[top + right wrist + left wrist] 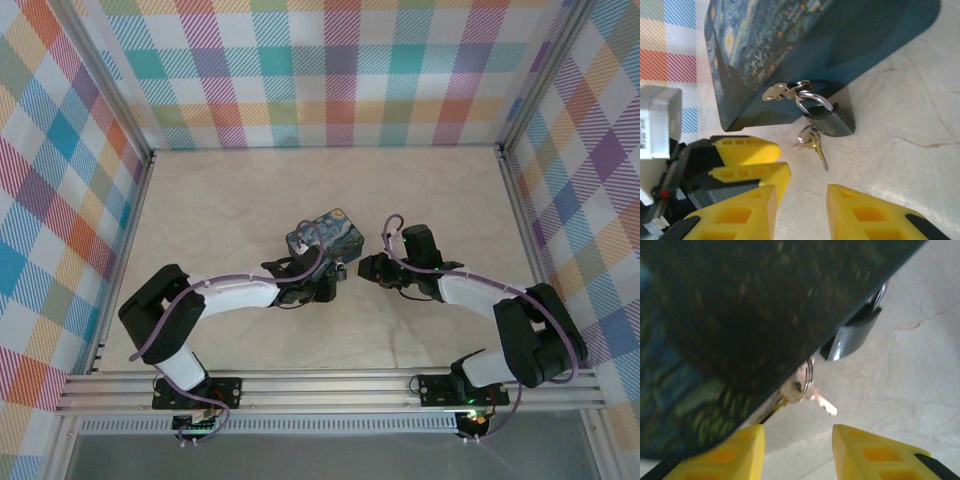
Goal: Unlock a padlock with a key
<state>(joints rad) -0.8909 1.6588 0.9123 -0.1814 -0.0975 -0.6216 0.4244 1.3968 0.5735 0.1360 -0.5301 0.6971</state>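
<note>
Hanging on front of blue-yellow swirly-painted rectangular tin [790, 45]: small dark padlock [832, 120], silvery shackle. Slim brassy key [819, 152] on pale table [900, 150], just beside padlock. Both left gripper [797, 432], right gripper [801, 192]: jaws part-open, empty.

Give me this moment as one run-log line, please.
left gripper: open, empty | right gripper: open, empty | padlock: hooked through painted tin hasp | keys: on table beside padlock

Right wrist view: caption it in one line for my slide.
Open right end effector faces the padlock fastened to the painted tin, keys at its base.
</note>
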